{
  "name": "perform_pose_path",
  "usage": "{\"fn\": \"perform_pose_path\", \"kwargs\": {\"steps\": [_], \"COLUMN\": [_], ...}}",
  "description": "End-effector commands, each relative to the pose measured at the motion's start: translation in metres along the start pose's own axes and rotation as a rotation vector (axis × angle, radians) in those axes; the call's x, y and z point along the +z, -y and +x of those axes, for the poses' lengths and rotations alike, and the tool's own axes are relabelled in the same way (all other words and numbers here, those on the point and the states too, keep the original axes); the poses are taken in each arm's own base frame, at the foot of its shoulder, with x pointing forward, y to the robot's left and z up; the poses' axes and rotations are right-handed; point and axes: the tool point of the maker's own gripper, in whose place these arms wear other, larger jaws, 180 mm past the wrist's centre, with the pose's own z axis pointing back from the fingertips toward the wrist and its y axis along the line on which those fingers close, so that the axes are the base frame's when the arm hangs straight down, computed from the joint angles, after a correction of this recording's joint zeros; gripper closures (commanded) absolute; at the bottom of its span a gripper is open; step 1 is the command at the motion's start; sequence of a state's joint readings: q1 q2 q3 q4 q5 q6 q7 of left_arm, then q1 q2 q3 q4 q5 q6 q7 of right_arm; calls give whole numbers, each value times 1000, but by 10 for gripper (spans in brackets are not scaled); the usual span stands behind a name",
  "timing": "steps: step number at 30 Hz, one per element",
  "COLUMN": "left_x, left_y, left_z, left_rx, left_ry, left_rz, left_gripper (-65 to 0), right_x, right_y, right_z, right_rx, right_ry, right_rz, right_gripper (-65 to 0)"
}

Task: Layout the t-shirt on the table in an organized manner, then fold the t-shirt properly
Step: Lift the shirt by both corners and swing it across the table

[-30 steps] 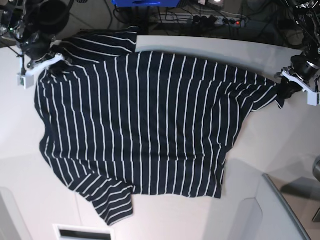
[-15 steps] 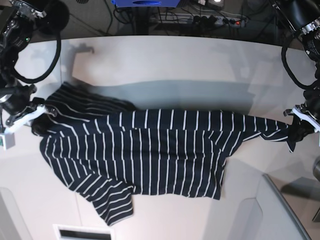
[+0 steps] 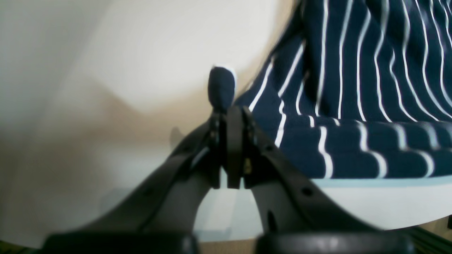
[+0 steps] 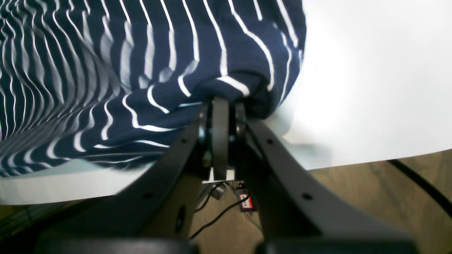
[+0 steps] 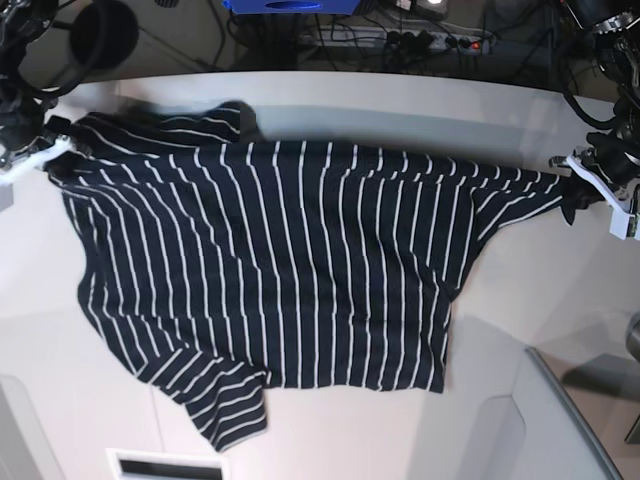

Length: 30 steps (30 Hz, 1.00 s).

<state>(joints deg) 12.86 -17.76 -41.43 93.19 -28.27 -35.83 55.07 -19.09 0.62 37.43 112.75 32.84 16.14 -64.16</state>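
The white counter [image 5: 330, 105] is filling most of the base view, its curved far edge running along 12 o'clock. The t-shirt [image 5: 290, 270] is lying spread across the middle of it, stretched wide from 9 to 3 o'clock along its far edge, while the near part is sagging toward 6 o'clock with one sleeve bunched at about 7 o'clock. The right gripper [image 5: 40, 158] is sitting at 10 o'clock, clamped tight on a far corner of the fabric; the right wrist view is showing the cloth pinched and puckering at the jaws. The left gripper [image 5: 590, 183] is sitting at 3 o'clock, likewise closed on the opposite far corner, a small nub of cloth poking past its tips.

The laying-out step appears to be in hand, not the folding. The next move probably calls for setting the taut far edge down flat, letting go, then smoothing the crumpled near sleeve and hem.
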Motion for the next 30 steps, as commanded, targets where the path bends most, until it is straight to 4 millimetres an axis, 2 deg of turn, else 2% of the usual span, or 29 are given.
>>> {"fn": "perform_pose_path", "kwargs": {"steps": [1, 5, 11, 13, 15, 18, 21, 23, 24, 25, 27, 28, 30], "left_x": [7, 8, 8, -2, -15, -52, -86, -106, -111, -114, -106, -92, -55], "left_y": [-13, -12, -12, -3, 4, 20, 32, 41, 43, 45, 52, 51, 41], "left_z": [12, 0, -43, -51, -51, -30, 15, 61, 90, 120, 181, 216, 269], "left_rx": [-23, -24, 3, 2, -41, -121, -168, -215, -241, -260, -277, -290, -284], "left_ry": [26, -2, -107, -127, -132, -151, -128, -96, -79, -65, 4, 61, 175], "left_rz": [39, 38, 25, -9, -25, -34, -56, -62, -52, -41, -21, 4, 63], "left_gripper": [0, 0, 0, 0, 0, 0, 0, 0, 0, 0, 0, 0, 0], "right_x": [6, 8, 8, 4, -4, -30, -54, -62, -58, -49, -24, 0, 50], "right_y": [7, 11, 14, 14, 15, 17, 13, 4, 0, -4, -13, -18, -26], "right_z": [17, 20, 6, 6, 19, 50, 101, 152, 183, 214, 262, 287, 319], "right_rx": [32, 39, 41, 32, 24, 27, 58, 76, 86, 101, 121, 150, 197], "right_ry": [56, 56, 21, 17, 32, 32, 46, 105, 159, 222, 340, 422, 585], "right_rz": [-27, -36, -41, -36, -27, 4, 37, 63, 70, 73, 80, 73, 54], "right_gripper": [-2, -2, -2, -2, -2, -2, -2, -2, -2, -2, -2, -2, -2]}}
